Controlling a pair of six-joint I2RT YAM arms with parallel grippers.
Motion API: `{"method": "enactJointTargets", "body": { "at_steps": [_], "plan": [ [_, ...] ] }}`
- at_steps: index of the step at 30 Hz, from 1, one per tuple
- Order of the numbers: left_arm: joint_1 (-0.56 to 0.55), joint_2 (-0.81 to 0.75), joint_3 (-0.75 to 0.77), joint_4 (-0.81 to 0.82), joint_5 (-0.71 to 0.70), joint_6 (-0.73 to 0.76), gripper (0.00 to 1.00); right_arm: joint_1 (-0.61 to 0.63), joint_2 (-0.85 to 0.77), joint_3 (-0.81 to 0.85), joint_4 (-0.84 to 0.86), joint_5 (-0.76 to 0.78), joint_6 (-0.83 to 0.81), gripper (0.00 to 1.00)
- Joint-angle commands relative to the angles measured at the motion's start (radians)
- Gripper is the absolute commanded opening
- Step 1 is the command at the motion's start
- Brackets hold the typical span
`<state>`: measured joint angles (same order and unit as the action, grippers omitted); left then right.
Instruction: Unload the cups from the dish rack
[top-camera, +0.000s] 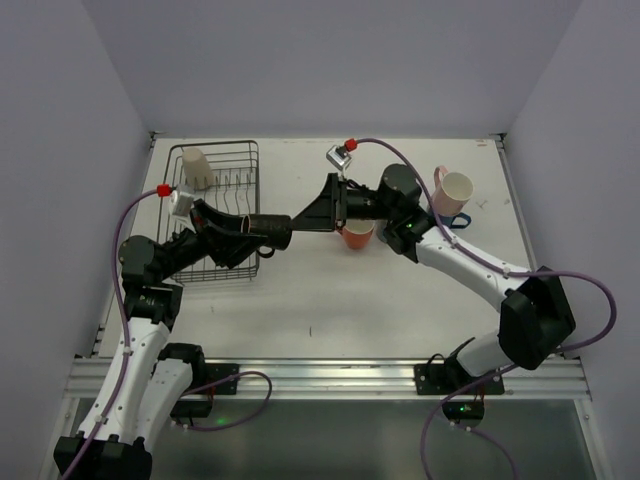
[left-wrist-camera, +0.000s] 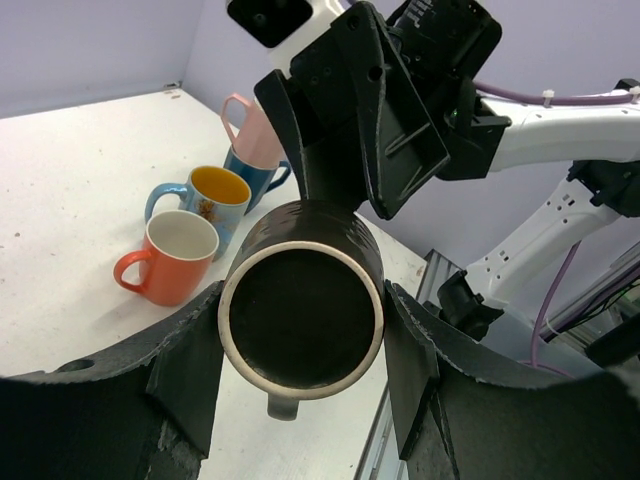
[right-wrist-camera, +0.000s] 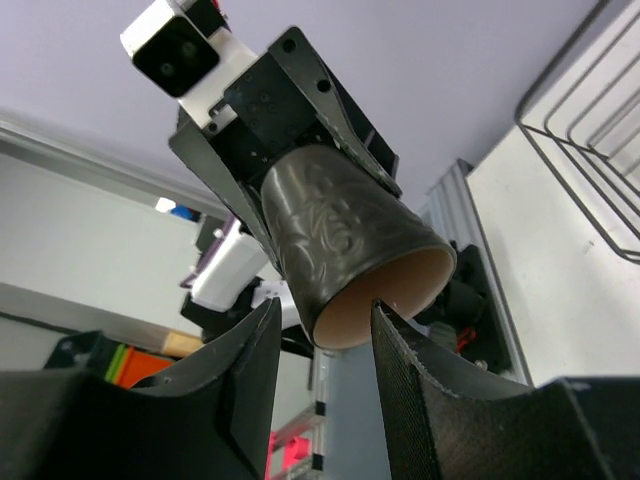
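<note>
A dark embossed cup (top-camera: 266, 230) (left-wrist-camera: 300, 240) (right-wrist-camera: 335, 225) hangs sideways in the air, just right of the black wire dish rack (top-camera: 240, 146) (right-wrist-camera: 590, 150). My left gripper (top-camera: 254, 230) (left-wrist-camera: 300, 330) is shut on its narrower end, whose cream-ringed face fills the left wrist view. My right gripper (top-camera: 298, 222) (right-wrist-camera: 322, 320) is open at the cup's wide, tan-lined mouth. One right finger is inside the mouth and the other outside, with a gap on both sides of the wall. A cream cup (top-camera: 196, 168) stands in the rack's far left corner.
To the right of the rack, an orange cup (top-camera: 357, 236) (left-wrist-camera: 172, 258) stands under the right arm. Beside it are a light blue cup (left-wrist-camera: 205, 200), a pink cup (top-camera: 452, 188) (left-wrist-camera: 255, 130) and a blue cup (top-camera: 458, 220) (left-wrist-camera: 255, 172). Walls enclose the table on three sides.
</note>
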<state>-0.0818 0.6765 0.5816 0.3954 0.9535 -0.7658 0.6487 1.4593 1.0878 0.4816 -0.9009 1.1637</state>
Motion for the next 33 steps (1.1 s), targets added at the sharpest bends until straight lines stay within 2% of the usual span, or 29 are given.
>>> {"method": "enactJointTargets", "body": {
  "at_steps": [1,5,6,7,8,9,14,16,17,19,26,27,28,29,31,33],
  "plan": [
    [-0.009,-0.009,0.037,0.059,0.002,-0.007,0.00,0.002,0.035,-0.020,0.263,-0.059,0.137,0.44],
    [-0.009,-0.005,0.021,0.074,0.005,-0.010,0.00,0.009,0.136,-0.040,0.619,-0.090,0.338,0.42],
    [-0.009,-0.005,0.017,0.077,0.005,-0.012,0.00,0.011,0.162,-0.040,0.819,-0.089,0.449,0.41],
    [-0.009,-0.003,0.009,0.085,0.005,-0.013,0.00,0.014,0.191,-0.039,0.916,-0.078,0.514,0.40],
    [-0.009,-0.005,0.006,0.091,0.008,-0.020,0.00,0.014,0.257,-0.019,1.112,-0.050,0.572,0.39],
    [-0.009,-0.003,0.003,0.094,0.008,-0.020,0.00,0.019,0.292,-0.003,1.185,-0.029,0.682,0.38],
    [-0.009,0.000,0.000,0.105,0.013,-0.026,0.00,0.042,0.329,0.020,1.181,-0.013,0.680,0.35],
    [-0.009,-0.002,-0.002,0.099,0.014,-0.021,0.00,0.048,0.322,0.024,1.180,-0.018,0.666,0.30],
    [-0.009,-0.002,0.000,0.097,0.014,-0.020,0.00,0.048,0.319,0.021,1.180,-0.015,0.665,0.16],
    [-0.009,-0.002,-0.006,0.094,0.014,-0.015,0.00,0.048,0.305,0.021,1.180,-0.019,0.663,0.02],
    [-0.009,0.024,-0.017,0.103,0.019,-0.015,0.00,0.051,0.283,0.046,1.163,-0.052,0.686,0.00],
    [-0.009,0.031,-0.011,0.085,0.007,0.008,0.05,0.051,0.280,0.043,1.142,-0.055,0.679,0.00],
    [-0.009,0.034,0.004,0.039,-0.001,0.022,0.21,0.049,0.273,0.037,1.125,-0.059,0.665,0.00],
    [-0.009,0.032,0.010,0.022,-0.010,0.032,0.57,0.049,0.250,0.031,1.100,-0.065,0.644,0.00],
    [-0.009,0.021,0.032,-0.028,-0.050,0.056,1.00,0.048,0.221,0.006,0.987,-0.088,0.544,0.00],
    [-0.009,-0.002,0.040,-0.046,-0.099,0.065,1.00,0.048,0.167,-0.019,0.846,-0.099,0.434,0.00]
  ]
}}
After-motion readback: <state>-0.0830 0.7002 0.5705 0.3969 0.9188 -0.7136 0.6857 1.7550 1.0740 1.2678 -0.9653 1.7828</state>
